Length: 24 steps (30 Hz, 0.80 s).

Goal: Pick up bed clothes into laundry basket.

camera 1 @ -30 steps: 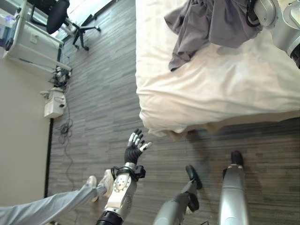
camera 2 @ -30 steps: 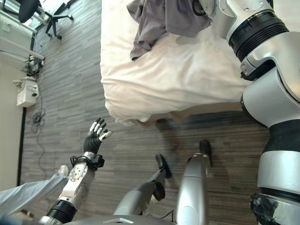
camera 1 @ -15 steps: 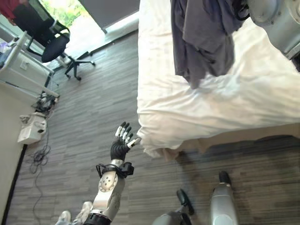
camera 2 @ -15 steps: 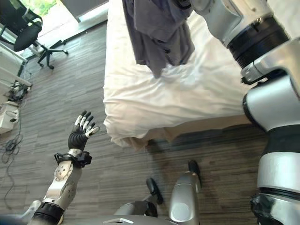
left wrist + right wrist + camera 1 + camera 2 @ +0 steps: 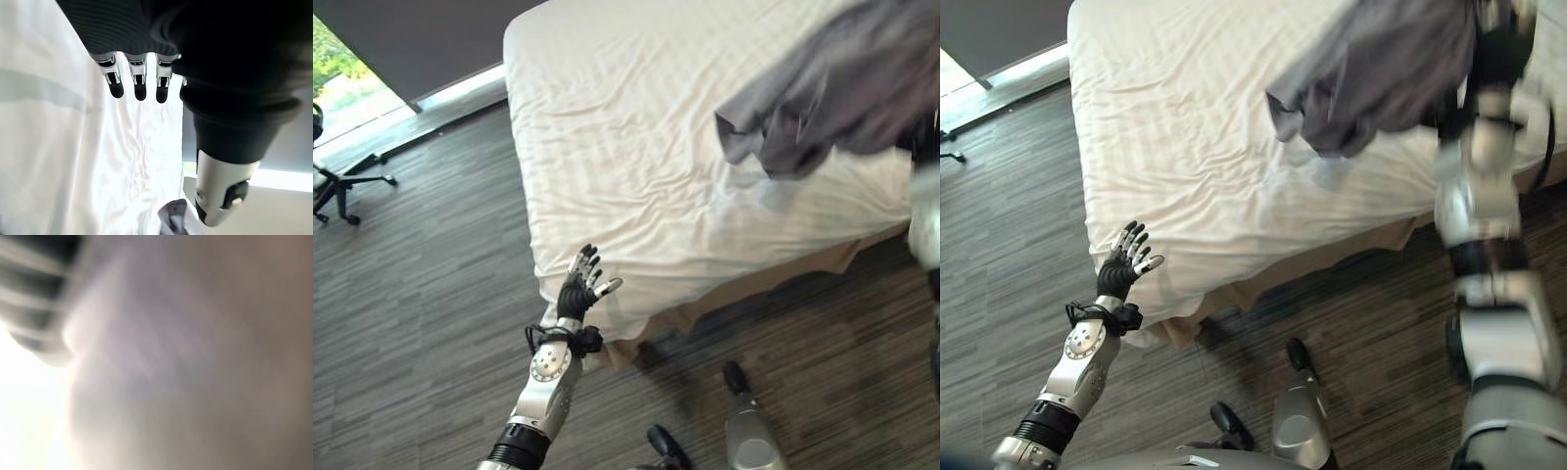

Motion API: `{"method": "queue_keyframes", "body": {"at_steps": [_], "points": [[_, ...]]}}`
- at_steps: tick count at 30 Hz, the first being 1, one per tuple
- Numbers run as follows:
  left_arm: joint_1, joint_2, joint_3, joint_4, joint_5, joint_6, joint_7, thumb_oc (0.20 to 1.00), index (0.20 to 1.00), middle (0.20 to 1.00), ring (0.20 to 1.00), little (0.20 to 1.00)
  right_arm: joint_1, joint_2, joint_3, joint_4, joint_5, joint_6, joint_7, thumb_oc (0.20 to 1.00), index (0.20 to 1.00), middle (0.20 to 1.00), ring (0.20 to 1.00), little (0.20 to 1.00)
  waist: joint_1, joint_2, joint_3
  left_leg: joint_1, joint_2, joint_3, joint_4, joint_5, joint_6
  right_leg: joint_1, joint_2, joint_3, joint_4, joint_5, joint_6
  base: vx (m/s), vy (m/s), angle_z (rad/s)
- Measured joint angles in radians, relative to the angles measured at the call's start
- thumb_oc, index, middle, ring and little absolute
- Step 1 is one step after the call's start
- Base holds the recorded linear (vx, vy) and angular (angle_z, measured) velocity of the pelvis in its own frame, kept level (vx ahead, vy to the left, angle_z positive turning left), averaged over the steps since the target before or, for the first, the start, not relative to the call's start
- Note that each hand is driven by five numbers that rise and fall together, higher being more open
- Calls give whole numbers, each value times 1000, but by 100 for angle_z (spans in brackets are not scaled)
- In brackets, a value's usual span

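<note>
**Grey garment aloft over the bed's right side**

We see the grey garment (image 5: 842,88) hanging in the air above the right part of the bed (image 5: 626,147), clear of the white sheet, its lower folds dangling back from the bed's near edge. Our right arm rises beside it in the right eye view, but the right hand is blurred, so we cannot tell how its fingers sit. In the right wrist view blurred grey fabric lies close against the lens, with a dark ribbed shape in one corner.

Our left hand (image 5: 579,292) is raised at the bed's near left corner, fingers (image 5: 139,85) straight and spread, thumb apart, holding nothing. Open wood-plank floor (image 5: 421,284) stretches to its left and along the bed's near edge. A chair base (image 5: 342,186) is cut off at the far left edge.
</note>
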Motion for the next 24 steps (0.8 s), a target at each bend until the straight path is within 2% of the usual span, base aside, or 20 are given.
{"method": "queue_keyframes", "body": {"at_steps": [2, 4, 6, 8, 10, 17, 24], "points": [[3, -23, 2, -20, 18, 10, -7, 1000, 1000, 1000, 1000, 1000, 209, 104, -145, -71, 66, -28, 39, 200, 200, 200, 200, 200, -3, 1, 2, 6, 6, -6, 0, -2, -3, 19, 4, -2, -18, 2, -1, 10, -1, -7], [31, -34, 1, -24, 31, 16, -10, 1000, 1000, 1000, 1000, 1000, 320, 194, -160, -83, 118, -30, 38, 200, 200, 200, 200, 200, -22, 10, 6, 10, 7, -3, 0, -8, -8, 24, 4, -2, -28, 5, -4, 38, 5, -5], [33, -69, 1, -27, 41, 21, -10, 1000, 1000, 1000, 1000, 1000, 460, 324, -222, -186, 167, -49, 59, 200, 200, 200, 200, 200, -31, 26, 14, 9, 6, -2, 0, -13, -4, 27, 2, 0, -41, 7, -6, 48, 13, -2], [36, -91, 1, -26, 50, 23, -8, 1000, 1000, 1000, 1000, 1000, 533, 419, -222, -262, 226, -77, 99, 200, 200, 200, 200, 200, -46, 43, 21, 8, 3, 2, 0, -14, -6, 28, 0, 3, -47, 13, -1, 38, 10, -3], [29, -114, 1, -27, 65, 25, -8, 1000, 1000, 1000, 1000, 1000, 569, 447, -234, -318, 245, -99, 130, 200, 200, 200, 200, 200, -47, 54, 25, 9, 0, 0, 0, -14, -8, 34, -5, 2, -57, 18, 2, 0, 0, 0], [31, -129, 3, -20, 69, 29, 4, 1000, 1000, 1000, 1000, 1000, 600, 437, -361, -395, 272, -181, 189, 200, 200, 200, 200, 200, -53, 56, 26, 10, -6, -4, 0, -18, -8, 42, -12, 0, -70, 22, 6, 24, 4, 3], [39, -129, 28, -19, 72, 30, 15, 1000, 1000, 1000, 1000, 1000, 618, 430, -558, -396, 275, -259, 173, 200, 200, 200, 200, 200, -100, 55, 26, 11, -10, -3, 0, -21, -7, 43, -15, 2, -71, 19, 10, 16, 4, 0]]}}
